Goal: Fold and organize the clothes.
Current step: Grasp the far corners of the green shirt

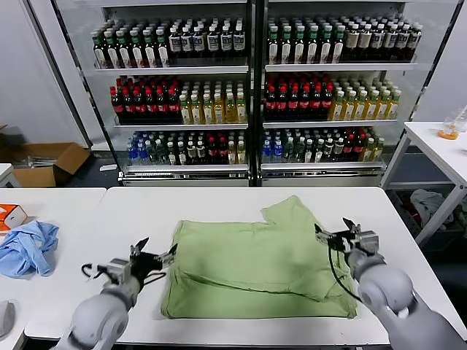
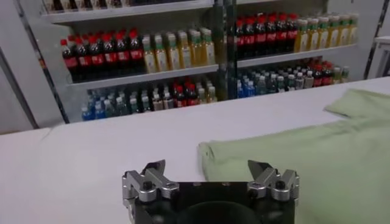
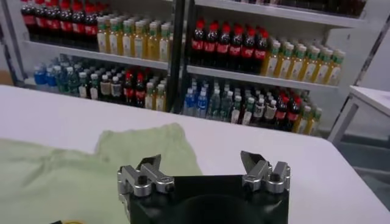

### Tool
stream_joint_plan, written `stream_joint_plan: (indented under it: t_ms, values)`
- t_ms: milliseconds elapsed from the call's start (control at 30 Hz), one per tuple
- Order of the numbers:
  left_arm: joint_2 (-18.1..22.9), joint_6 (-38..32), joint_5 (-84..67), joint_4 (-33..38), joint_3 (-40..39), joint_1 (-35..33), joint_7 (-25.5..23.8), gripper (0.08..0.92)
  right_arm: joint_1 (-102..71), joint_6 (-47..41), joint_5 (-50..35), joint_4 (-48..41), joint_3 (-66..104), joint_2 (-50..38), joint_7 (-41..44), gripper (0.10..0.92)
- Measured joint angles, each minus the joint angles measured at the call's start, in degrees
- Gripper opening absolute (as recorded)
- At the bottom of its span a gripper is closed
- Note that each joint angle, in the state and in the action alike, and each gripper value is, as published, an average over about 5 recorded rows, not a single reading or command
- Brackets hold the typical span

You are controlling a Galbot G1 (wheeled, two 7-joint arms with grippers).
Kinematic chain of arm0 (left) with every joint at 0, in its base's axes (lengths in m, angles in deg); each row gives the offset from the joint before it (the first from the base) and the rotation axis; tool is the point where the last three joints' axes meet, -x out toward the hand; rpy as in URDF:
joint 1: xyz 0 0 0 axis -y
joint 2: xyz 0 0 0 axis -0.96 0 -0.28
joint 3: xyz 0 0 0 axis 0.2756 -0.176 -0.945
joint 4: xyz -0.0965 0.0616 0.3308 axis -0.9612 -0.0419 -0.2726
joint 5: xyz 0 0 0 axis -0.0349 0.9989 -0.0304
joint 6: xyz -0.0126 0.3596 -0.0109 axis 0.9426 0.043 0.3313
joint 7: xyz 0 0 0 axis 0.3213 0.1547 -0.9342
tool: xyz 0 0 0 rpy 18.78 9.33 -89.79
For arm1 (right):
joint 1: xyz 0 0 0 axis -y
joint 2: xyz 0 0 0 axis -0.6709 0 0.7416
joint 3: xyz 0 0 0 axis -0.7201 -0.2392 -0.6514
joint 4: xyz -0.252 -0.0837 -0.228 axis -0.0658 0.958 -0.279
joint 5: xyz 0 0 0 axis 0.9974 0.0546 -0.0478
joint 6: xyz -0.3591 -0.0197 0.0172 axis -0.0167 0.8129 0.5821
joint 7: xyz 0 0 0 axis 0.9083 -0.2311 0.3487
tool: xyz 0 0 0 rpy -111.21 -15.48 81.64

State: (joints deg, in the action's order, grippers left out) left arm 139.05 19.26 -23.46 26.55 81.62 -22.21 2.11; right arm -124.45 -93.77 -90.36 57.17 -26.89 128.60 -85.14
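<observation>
The shirt [image 1: 255,262] lies partly folded at the centre of the tabletop [image 1: 219,200], one sleeve projecting at its far right. The left end effector [image 1: 155,257] and right end effector [image 1: 336,235] flank it, jaws apart and empty. Judged between folds; the next move requires gripping two edge points together.

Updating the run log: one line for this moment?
shirt: partly folded on table | left gripper: open, beside shirt | right gripper: open, beside shirt
</observation>
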Motion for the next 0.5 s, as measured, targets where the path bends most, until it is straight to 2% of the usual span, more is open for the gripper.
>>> stream_joint_plan:
  t_ms: [267,500]
  values:
    - [1.2,-0.3,-0.4,-10.4,-6.4,10.9,0.4,0.823,10.1,-0.3,-0.7,-10.3,-5.6,4.1,0.1,0.823]
    - [2.5,-0.4,-1.6,-17.2,-10.2,17.4,0.6,0.823,17.2,-0.4,-0.9,-18.9,-9.2,8.0,0.8,0.823]
